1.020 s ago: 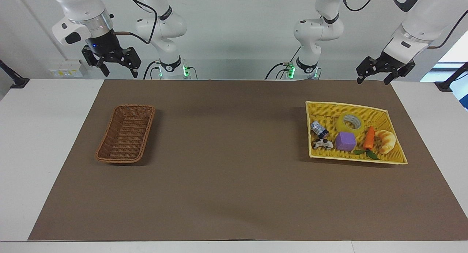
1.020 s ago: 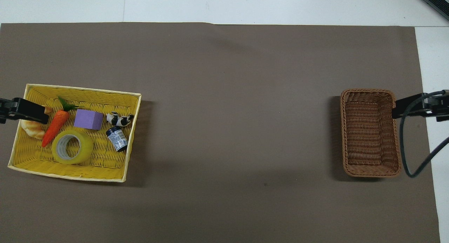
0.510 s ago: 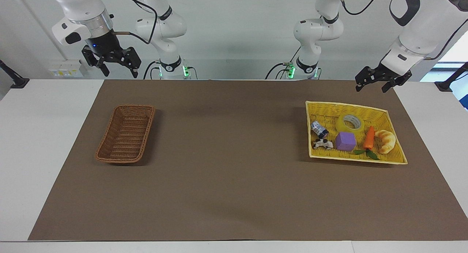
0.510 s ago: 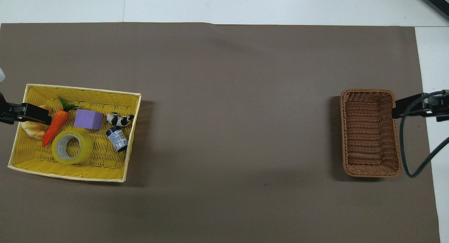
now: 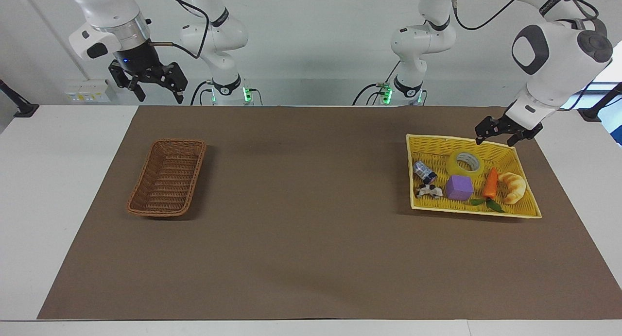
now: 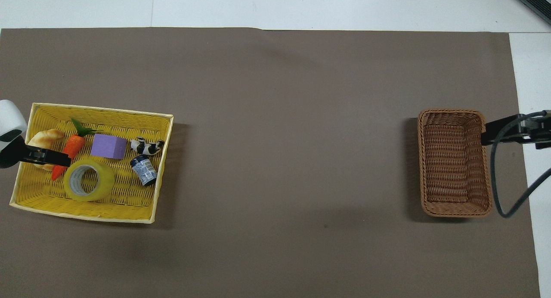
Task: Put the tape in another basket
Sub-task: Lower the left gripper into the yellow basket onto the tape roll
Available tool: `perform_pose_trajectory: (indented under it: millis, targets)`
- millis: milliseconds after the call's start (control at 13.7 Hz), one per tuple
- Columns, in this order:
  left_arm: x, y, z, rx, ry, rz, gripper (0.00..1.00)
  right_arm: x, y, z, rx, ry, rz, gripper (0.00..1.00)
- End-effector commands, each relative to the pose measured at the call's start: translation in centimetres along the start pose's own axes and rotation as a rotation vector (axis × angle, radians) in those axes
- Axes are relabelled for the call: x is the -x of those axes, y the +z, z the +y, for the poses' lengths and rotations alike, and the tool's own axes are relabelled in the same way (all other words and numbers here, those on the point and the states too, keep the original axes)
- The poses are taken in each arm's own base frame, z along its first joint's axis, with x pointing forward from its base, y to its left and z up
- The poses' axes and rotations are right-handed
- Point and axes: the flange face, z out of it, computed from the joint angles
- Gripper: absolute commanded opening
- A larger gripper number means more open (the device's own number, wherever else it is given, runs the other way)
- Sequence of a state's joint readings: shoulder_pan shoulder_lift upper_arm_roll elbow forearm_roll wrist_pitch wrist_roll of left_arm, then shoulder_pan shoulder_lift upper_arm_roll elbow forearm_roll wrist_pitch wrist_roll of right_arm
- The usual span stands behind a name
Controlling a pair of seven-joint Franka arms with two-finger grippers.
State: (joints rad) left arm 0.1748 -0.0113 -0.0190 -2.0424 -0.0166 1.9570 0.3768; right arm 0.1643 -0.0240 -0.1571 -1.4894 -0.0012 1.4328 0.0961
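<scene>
I see the tape (image 5: pixel 465 162) lying flat, core up, in the yellow basket (image 5: pixel 527 207) at the left arm's end of the counter (image 5: pixel 311 258); inside that basket it sits nearer the robots than the purple cube (image 5: pixel 459 187), beside the carrot (image 5: pixel 490 183); a croissant (image 5: pixel 513 186) lies next to the carrot toward the basket's outer end; a small blue can (image 5: pixel 423 171) and a black-and-white cow figure (image 5: pixel 429 191) lie toward the inner end.

Left gripper (image 5: pixel 503 133) hangs over the yellow basket, just above and beside the tape, not touching it; fingers spread apart, nothing between them; in the overhead view it overlaps the carrot and croissant (image 6: pixel 44 138).

The brown wicker basket (image 5: pixel 167 177) sits well apart from the yellow basket, at the right arm's end of the counter; nothing in it.

Right gripper (image 5: pixel 156 88) waits raised, up at the wicker basket's end of the counter; fingers apart, holding nothing.
</scene>
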Motion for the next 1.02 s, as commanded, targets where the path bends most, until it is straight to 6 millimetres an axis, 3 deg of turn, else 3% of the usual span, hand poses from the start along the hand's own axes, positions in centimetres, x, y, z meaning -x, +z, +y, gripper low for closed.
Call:
perform_pose_trajectory:
  millis: [0,73,291,583,729,802,874,947]
  targets:
    - [0.8,3.4,-1.1,-0.008,0.064,-0.011,1.00,0.5,0.0,0.3,0.002,0.002,0.013,1.00]
    - [1.2,4.3,-1.2,-0.005,0.085,-0.017,1.00,0.5,0.0,0.3,0.004,0.002,0.013,1.00]
    - [1.6,7.0,-2.4,0.010,0.117,-0.038,0.80,0.5,0.0,0.3,0.002,0.002,0.013,1.00]
    - [1.3,10.4,-2.5,0.013,0.096,-0.044,0.58,0.5,0.0,0.3,0.004,0.002,0.013,1.00]
    - [1.5,11.4,-2.3,0.017,0.082,-0.052,0.53,0.5,0.0,0.3,0.002,0.002,0.013,1.00]
    - [1.5,13.0,-2.0,0.017,0.076,-0.054,0.48,0.5,0.0,0.3,0.004,0.002,0.013,1.00]
    - [1.8,13.2,-2.3,0.013,0.068,-0.044,0.33,0.4,0.0,0.3,0.003,0.002,0.014,1.00]
    - [1.7,13.2,-2.3,0.015,0.070,-0.048,0.11,0.4,0.0,0.3,0.002,0.002,0.014,1.00]
